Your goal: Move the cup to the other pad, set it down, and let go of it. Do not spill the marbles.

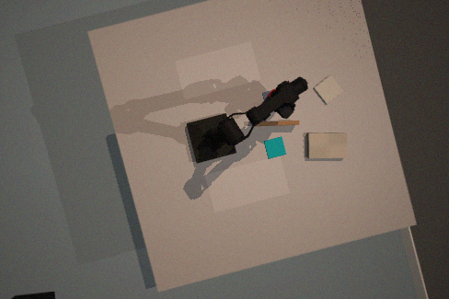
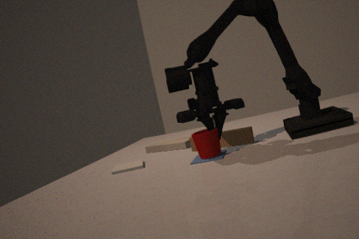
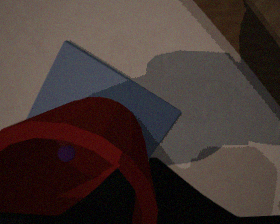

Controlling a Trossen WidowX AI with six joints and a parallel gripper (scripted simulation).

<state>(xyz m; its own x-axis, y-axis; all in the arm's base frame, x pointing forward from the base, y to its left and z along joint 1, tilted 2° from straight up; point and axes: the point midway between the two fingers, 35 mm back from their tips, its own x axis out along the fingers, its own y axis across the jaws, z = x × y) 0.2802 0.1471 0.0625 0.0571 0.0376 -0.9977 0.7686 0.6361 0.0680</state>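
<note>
Exterior view: the pincer [image 2: 214,126] is clenched on the red cup's [image 2: 207,143] rim.

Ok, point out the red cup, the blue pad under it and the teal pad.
red cup [image 2: 206,144], exterior view, on its side wall.
blue pad [image 3: 71,75], wrist view, on its bare far half.
teal pad [image 1: 275,147], top view, at its centre.

Two pale slabs [image 1: 328,88] [image 1: 327,145] and a thin wooden plank [image 1: 279,123] on the tabletop [image 1: 322,201].
</note>
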